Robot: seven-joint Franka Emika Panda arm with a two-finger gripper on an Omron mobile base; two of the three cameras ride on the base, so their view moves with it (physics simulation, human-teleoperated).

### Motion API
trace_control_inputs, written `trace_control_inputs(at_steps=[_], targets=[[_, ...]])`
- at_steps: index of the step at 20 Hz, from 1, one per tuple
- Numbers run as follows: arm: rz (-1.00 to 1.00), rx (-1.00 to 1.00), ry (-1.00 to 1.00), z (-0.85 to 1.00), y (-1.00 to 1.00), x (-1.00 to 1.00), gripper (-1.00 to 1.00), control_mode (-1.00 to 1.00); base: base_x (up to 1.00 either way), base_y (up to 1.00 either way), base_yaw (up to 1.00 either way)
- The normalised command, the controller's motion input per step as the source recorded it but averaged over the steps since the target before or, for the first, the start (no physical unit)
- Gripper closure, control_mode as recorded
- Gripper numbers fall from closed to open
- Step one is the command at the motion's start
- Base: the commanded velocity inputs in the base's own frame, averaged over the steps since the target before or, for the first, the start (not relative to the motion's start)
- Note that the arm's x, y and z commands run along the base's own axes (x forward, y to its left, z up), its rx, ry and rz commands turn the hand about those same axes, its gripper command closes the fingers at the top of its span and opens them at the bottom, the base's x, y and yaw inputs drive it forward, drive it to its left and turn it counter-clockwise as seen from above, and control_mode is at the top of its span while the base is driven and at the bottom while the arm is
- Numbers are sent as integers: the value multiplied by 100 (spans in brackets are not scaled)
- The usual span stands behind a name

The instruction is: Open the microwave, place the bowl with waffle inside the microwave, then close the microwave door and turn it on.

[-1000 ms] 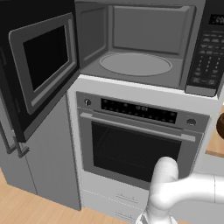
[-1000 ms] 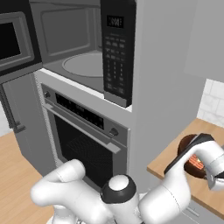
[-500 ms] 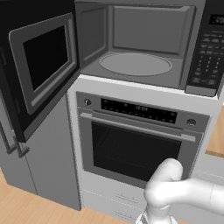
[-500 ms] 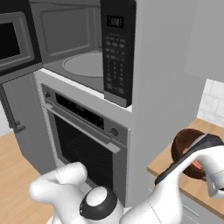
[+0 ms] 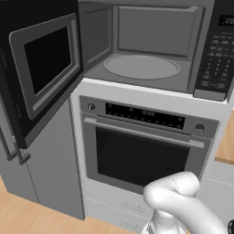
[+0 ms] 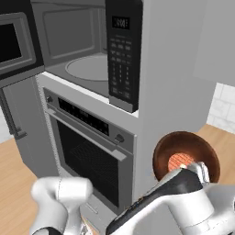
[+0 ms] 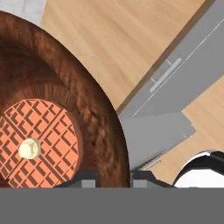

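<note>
bowl now higher and nearer the cabinet side than a second ago, waffle inside | left base: microwave cavity bare, door swung wide left, oven below | right base: bowl held off the counter | hand: gripper clamped on bowl rim

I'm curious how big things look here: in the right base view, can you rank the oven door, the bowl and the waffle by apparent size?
1. oven door
2. bowl, though it's nearer the camera
3. waffle, inside the bowl
</note>
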Motion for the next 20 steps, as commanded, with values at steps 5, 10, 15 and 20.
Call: trace_control_inputs(at_steps=[5, 10, 15, 20], targets=[[0, -11, -14, 55, 100, -75, 100, -100, 0, 0, 0], [0, -12, -2, 51, 100, -62, 100, -100, 0, 0, 0], [-5, -4, 0, 39, 100, -14, 100, -100, 0, 0, 0], [-6, 0, 0, 61, 100, -2, 100, -100, 0, 0, 0]])
